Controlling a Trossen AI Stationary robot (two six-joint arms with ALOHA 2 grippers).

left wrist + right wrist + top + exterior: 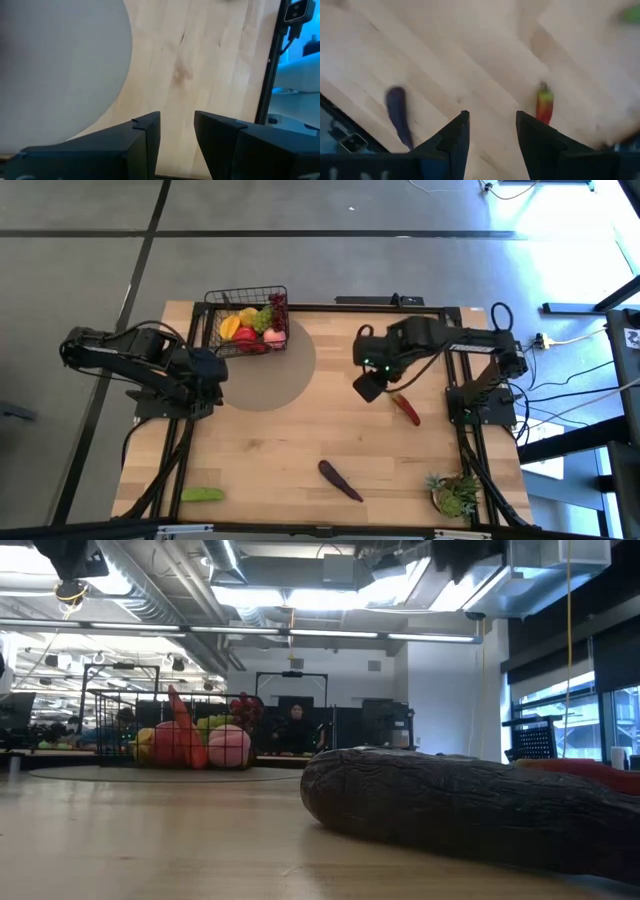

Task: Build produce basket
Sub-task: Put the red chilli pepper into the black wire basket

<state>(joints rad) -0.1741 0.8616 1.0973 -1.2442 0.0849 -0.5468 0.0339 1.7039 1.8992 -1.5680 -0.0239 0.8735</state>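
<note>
the dark eggplant (470, 810) lies closest to the low camera, a long wrinkled shape stretched across the wooden table (290, 450). from above, the same eggplant (340, 479) rests near the table's front edge, a little right of the middle, touching nothing. a red chili (406, 409) lies on the wood farther back and to the right, just beside the right gripper (370, 386). that gripper hangs over the table with the chili next to it but not between its fingers; in the right wrist view the chili (544, 104) sits outside one of the two dark fingers (452, 142), which stand apart with bare wood in the gap, holding nothing. the eggplant (399, 116) also shows there, off to the other side.

the basket (249, 319) stands at the back of the table, left of the middle, on the rim of a round grey mat (275, 375). it holds a heap of produce (250, 325): yellow, orange, pink, green and dark red pieces. in the low view the basket (170, 730) shows far off with the fruit piled inside.

the left gripper (205, 370) waits over the left edge of the table beside the mat; its fingers (145, 137) are parted, with nothing between them.

a green cucumber (202, 494) lies at the front left corner, well apart from everything else. a spiky green potted plant (455, 495) stands at the front right corner.
</note>
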